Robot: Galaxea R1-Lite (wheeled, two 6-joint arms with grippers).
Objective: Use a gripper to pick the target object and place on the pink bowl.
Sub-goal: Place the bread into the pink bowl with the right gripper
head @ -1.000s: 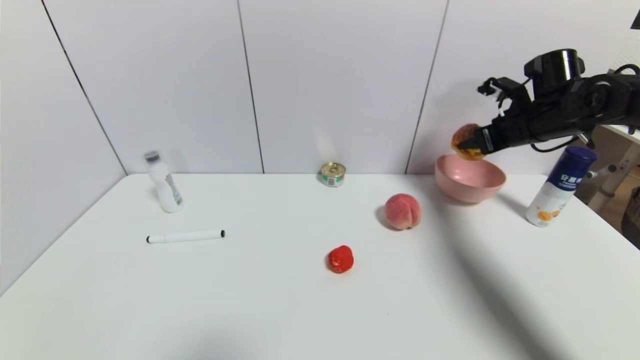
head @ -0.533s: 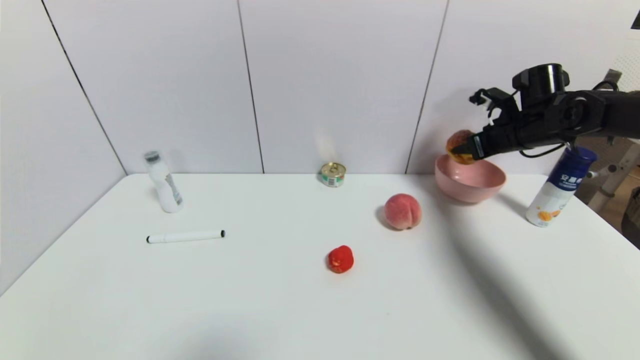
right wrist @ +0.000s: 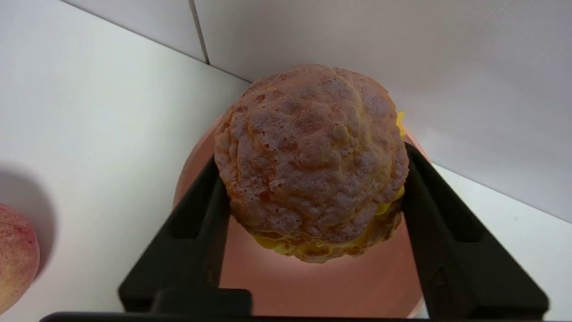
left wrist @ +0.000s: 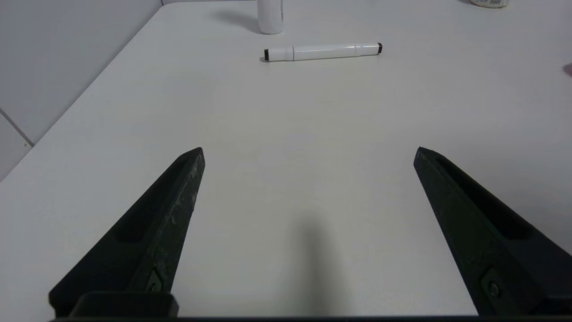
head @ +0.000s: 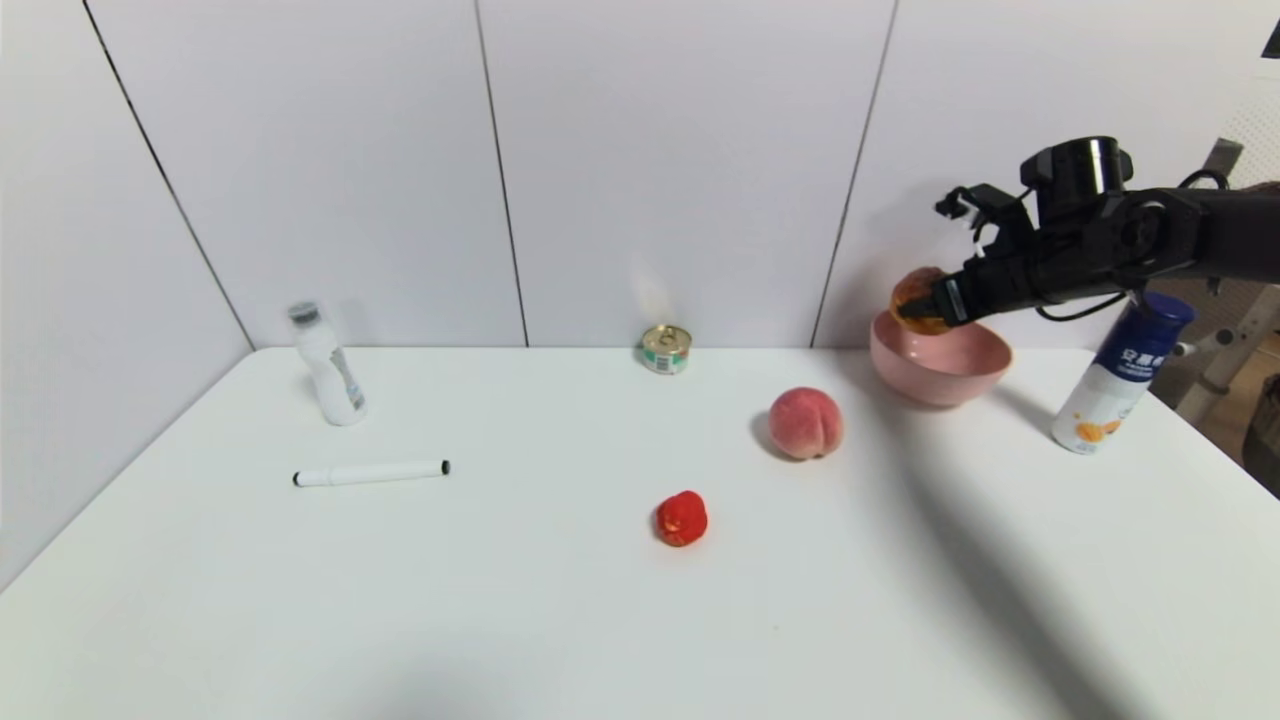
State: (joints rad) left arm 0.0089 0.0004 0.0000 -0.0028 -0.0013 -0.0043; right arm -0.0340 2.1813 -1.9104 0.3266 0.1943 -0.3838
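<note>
we hold the round, crusty pinkish-brown bun (right wrist: 313,161) between the black fingers (right wrist: 440,223) of our right gripper (head: 940,305), over the smooth pink plastic bowl (head: 935,375), apparently lined up for lowering and release inside. our idle left gripper (left wrist: 309,154) waits wide apart above the white worktop (head: 520,600), holding nothing.

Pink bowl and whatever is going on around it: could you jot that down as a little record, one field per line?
bowl: smooth round pink bowl, at the back right of the table
above it: crusty pinkish-brown bun with a yellow-orange split
right hand: black right hand, over the bowl, its fingers on either side of the bun
left hand: black left hand, wide open over bare table
nearest fruit: fuzzy pink peach, left of the bowl
placing: not yet done
</note>
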